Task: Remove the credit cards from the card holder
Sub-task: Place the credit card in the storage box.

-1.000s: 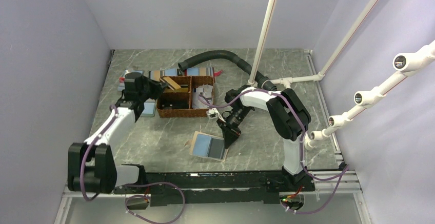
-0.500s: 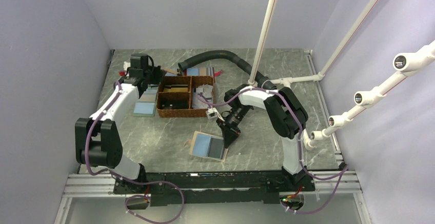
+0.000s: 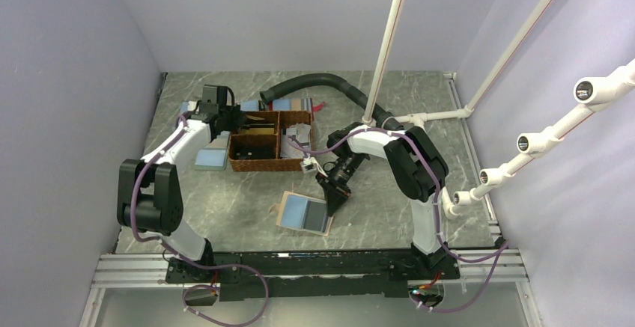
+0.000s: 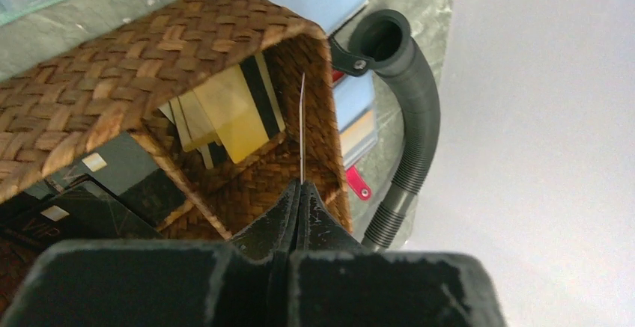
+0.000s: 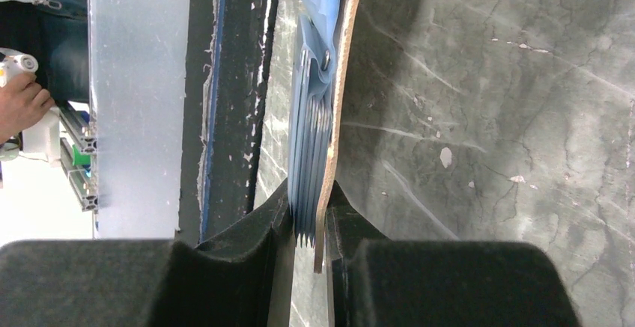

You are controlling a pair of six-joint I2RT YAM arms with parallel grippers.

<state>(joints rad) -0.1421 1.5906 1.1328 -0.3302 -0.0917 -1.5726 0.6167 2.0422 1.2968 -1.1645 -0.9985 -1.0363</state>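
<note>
Two grippers, each closed on something. My left gripper (image 4: pixel 301 189) is pinched together on one thin card (image 4: pixel 302 129). I see it only edge-on, as a pale upright line, so its face is hidden. It stands over the woven basket (image 4: pixel 112 72), above the compartment holding gold cards (image 4: pixel 239 110). These overlap; I make out at least three and cannot count further. In the neighbouring compartment lie two dark cards (image 4: pixel 75 203), partly cut off by my own finger housing.

From the top camera, one light blue rectangle (image 3: pixel 211 159) lies just beside the basket's left wall. One black hose (image 3: pixel 314 81) curves close behind its back rim, so that side is tight. In front of the basket the grey table (image 3: pixel 225 207) is bare up to the card holder (image 3: pixel 299 211), which lies open near the front edge, well apart from the basket.

My right gripper (image 5: pixel 308 222) is clamped on the holder's right edge, one finger either side of the tan rim and the stacked blue layers. Those layers blur together, too fine to count. Right of that grip the table runs open to two white pipes (image 3: pixel 524 144) at the side.
</note>
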